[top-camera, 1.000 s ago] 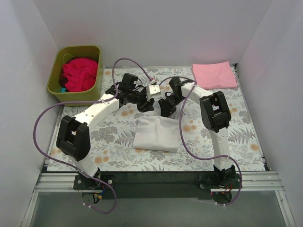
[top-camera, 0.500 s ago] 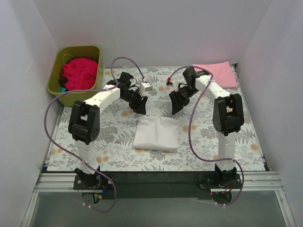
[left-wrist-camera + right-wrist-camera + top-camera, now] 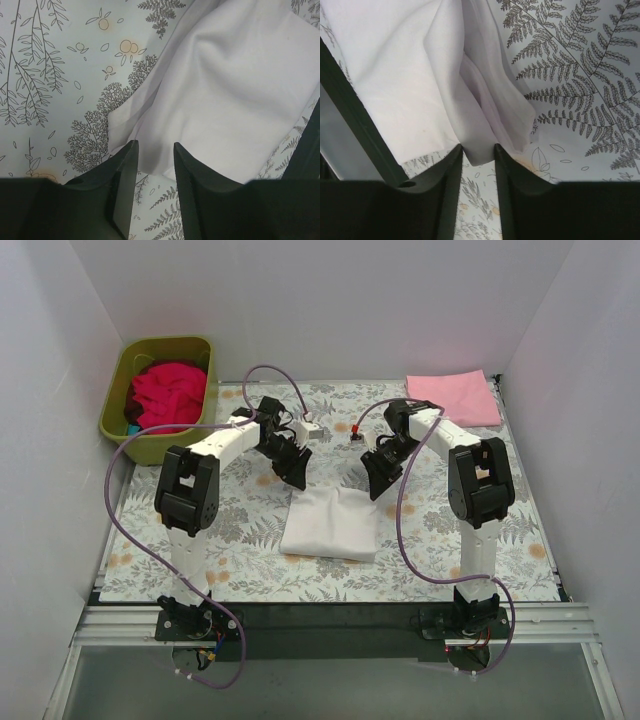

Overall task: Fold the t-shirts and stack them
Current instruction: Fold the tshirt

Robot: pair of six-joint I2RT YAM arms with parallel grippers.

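White on floral: noting the white t-shirt (image 3: 330, 525) lying folded at the centre of the floral sheet (image 3: 240, 540). Arching left arm (image 3: 215, 443) and right arm (image 3: 445, 432) inward, wrists tipping down over its 12 o'clock edge. Hovering the left gripper (image 3: 295, 472) at the 11 o'clock corner, jaws partly parted, clamping nothing. Poising the right gripper (image 3: 378, 482) at the 1 o'clock corner, likewise slack, a fabric tip lying between unclenched fingers (image 3: 452, 170). Logging pink t-shirt (image 3: 453, 398) at 1 o'clock, red t-shirts (image 3: 165, 395) in green tub (image 3: 115, 405) at 10 o'clock.

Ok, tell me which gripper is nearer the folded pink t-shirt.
Right. The right gripper is down-left of the pink t-shirt in the top view; the left gripper is farther left.
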